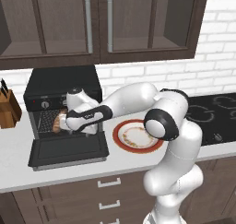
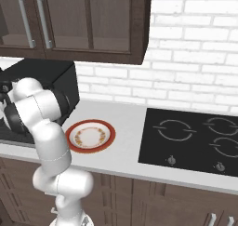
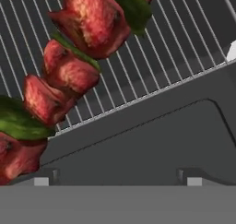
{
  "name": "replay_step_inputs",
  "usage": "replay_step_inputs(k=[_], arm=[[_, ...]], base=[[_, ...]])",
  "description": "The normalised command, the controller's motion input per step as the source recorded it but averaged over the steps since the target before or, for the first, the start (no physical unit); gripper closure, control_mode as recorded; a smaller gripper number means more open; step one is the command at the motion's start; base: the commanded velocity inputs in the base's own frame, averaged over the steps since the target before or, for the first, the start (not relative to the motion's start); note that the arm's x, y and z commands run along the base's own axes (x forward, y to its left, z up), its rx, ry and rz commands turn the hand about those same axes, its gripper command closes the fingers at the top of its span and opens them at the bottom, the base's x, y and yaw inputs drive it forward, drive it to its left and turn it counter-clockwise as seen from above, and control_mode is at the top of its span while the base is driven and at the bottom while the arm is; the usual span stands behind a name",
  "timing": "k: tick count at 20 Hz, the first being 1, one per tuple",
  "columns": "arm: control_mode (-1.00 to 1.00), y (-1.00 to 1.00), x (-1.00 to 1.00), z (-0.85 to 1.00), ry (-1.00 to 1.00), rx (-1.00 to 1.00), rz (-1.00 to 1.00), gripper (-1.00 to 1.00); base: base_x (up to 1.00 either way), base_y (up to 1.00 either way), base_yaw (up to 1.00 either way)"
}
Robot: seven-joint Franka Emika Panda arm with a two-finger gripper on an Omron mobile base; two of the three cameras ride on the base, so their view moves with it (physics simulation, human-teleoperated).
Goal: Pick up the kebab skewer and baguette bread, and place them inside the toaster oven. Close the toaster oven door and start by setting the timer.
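The black toaster oven stands on the counter with the toaster oven door dropped flat in front of it. On the wire rack lies the kebab skewer, red meat chunks with green pieces between, running diagonally. My gripper hovers over the door's inner edge, open, with nothing between its fingertips and the skewer just beyond them. From the left base, the gripper sits at the oven mouth beside a tan-brown lump; I cannot tell whether that is the baguette bread.
A red-rimmed plate lies bare on the counter right of the oven, also the plate seen from the right base. A knife block stands left of the oven. A black cooktop fills the counter's right side. Dark cabinets hang overhead.
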Motion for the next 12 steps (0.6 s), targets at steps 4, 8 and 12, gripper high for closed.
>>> replay_step_inputs(k=[4,8,12], arm=[[-1.00,0.00,0.00,0.00,0.00,-0.03,0.00,-1.00],[-1.00,0.00,-0.25,0.00,0.00,-0.01,0.00,-1.00],[-1.00,0.01,-0.98,0.07,0.04,0.00,0.02,-1.00]], base=[[0.00,0.00,0.00],[0.00,0.00,0.00],[0.00,0.00,0.00]])
